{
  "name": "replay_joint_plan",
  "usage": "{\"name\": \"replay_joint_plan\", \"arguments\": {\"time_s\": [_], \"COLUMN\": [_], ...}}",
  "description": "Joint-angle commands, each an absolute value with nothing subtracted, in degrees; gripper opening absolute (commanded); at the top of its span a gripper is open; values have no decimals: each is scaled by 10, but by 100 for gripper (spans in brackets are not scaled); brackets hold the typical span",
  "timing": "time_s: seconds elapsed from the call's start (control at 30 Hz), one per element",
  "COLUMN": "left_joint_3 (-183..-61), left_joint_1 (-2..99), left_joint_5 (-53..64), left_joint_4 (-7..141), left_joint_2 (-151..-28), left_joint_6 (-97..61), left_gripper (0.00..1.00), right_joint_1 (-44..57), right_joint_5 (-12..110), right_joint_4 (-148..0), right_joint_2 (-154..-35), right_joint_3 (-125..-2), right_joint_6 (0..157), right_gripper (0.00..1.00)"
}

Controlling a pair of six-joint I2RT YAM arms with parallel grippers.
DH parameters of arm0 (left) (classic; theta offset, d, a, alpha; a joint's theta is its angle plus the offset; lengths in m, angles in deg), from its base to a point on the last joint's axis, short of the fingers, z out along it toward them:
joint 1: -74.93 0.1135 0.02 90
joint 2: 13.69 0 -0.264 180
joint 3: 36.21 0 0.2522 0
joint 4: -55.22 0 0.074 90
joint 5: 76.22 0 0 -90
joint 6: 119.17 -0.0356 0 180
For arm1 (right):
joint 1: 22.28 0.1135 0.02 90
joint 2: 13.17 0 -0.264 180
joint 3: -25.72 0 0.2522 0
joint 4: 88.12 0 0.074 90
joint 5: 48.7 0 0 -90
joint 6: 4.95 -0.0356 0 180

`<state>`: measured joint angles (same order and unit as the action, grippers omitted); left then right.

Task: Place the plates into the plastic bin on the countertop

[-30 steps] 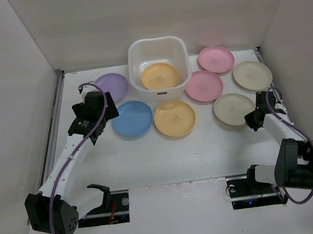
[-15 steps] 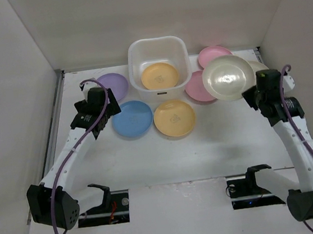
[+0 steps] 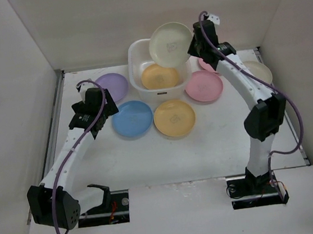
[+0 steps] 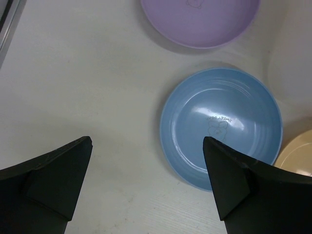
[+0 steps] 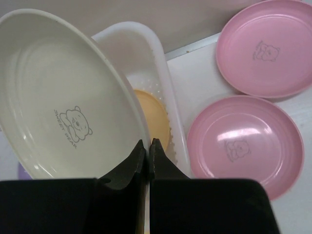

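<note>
My right gripper (image 3: 191, 46) is shut on the rim of a cream plate (image 3: 171, 44) and holds it tilted in the air over the white plastic bin (image 3: 136, 57). In the right wrist view the cream plate (image 5: 63, 102) fills the left, pinched at its edge by my gripper (image 5: 147, 146). A yellow-orange plate (image 3: 160, 76) lies inside the bin. My left gripper (image 4: 146, 146) is open and empty over the countertop (image 3: 166, 155), just left of the blue plate (image 4: 222, 126). A purple plate (image 4: 200, 22) lies beyond it.
A second yellow-orange plate (image 3: 174, 118) lies in front of the bin. Two pink plates (image 5: 243, 144) (image 5: 268, 46) lie right of the bin, and another cream plate (image 3: 260, 71) near the right wall. White walls enclose the countertop.
My right arm has lifted the cream plate off the countertop at the right and swung it up and left, over the bin. My left arm has barely moved.
</note>
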<state>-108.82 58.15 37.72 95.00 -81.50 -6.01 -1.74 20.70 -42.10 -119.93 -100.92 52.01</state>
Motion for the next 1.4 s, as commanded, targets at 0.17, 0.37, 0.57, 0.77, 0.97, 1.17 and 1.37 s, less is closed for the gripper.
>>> {"name": "replay_joint_plan", "arguments": {"time_s": [0.17,0.37,0.57,0.77,0.97,1.17,1.37], "left_joint_3": [-1070,-1056,-1030,-1020,-1008,-995,-994], "left_joint_1": [614,618,636,655,669,672,677], "left_joint_5": [378,377,376,364,335,311,293], "left_joint_4": [961,966,967,967,954,932,913], "left_joint_2": [-779,-769,-751,-760,-781,-802,-836], "left_joint_6": [-55,-53,-44,-40,-12,10,27], "left_gripper": [100,100,100,100,100,100,100], "right_joint_1": [8,23,44,47,55,55,57], "right_joint_5": [211,220,209,197,159,146,145], "right_joint_4": [-538,-556,-544,-537,-545,-551,-561], "right_joint_2": [-1317,-1394,-1456,-1483,-1482,-1483,-1457], "right_joint_3": [-1078,-1126,-1186,-1188,-1165,-1165,-1149], "right_joint_6": [652,679,719,720,734,742,749], "right_gripper": [0,1,5,9,13,38,64]}}
